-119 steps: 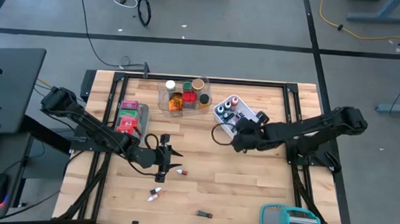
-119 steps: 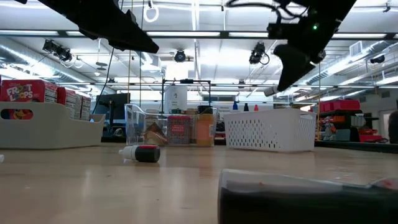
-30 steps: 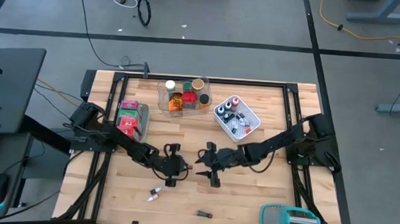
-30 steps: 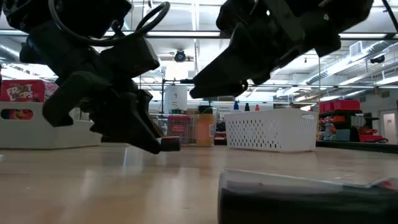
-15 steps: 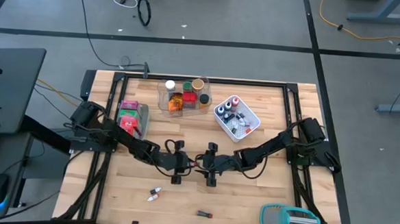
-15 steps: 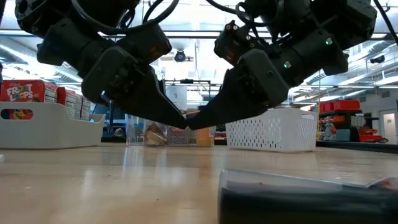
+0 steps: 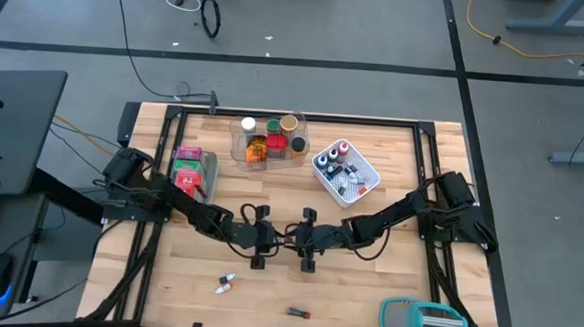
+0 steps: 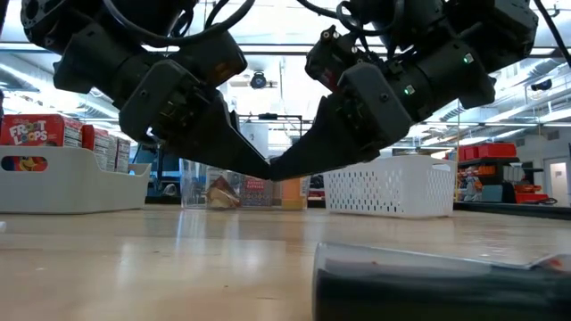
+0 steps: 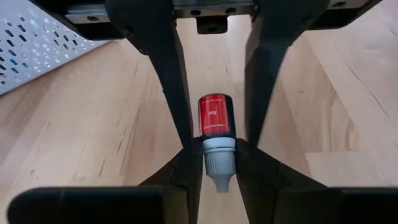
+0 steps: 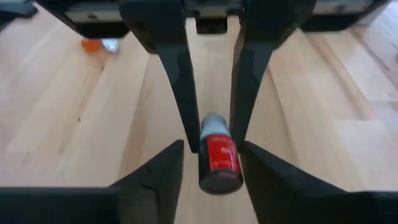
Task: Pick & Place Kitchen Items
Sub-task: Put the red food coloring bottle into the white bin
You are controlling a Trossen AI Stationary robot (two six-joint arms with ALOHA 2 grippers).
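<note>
Gripping one vial (image 9: 216, 132) (two end effectors meeting).

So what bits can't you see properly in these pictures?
1. High view: the small red-labelled vial is hidden where the left gripper and right gripper meet.
2. Low view: a dark blurry thing is too close to make out, and the bottom edge cuts it off.
3. High view: the little things inside the white mesh basket are too small to tell apart.
</note>
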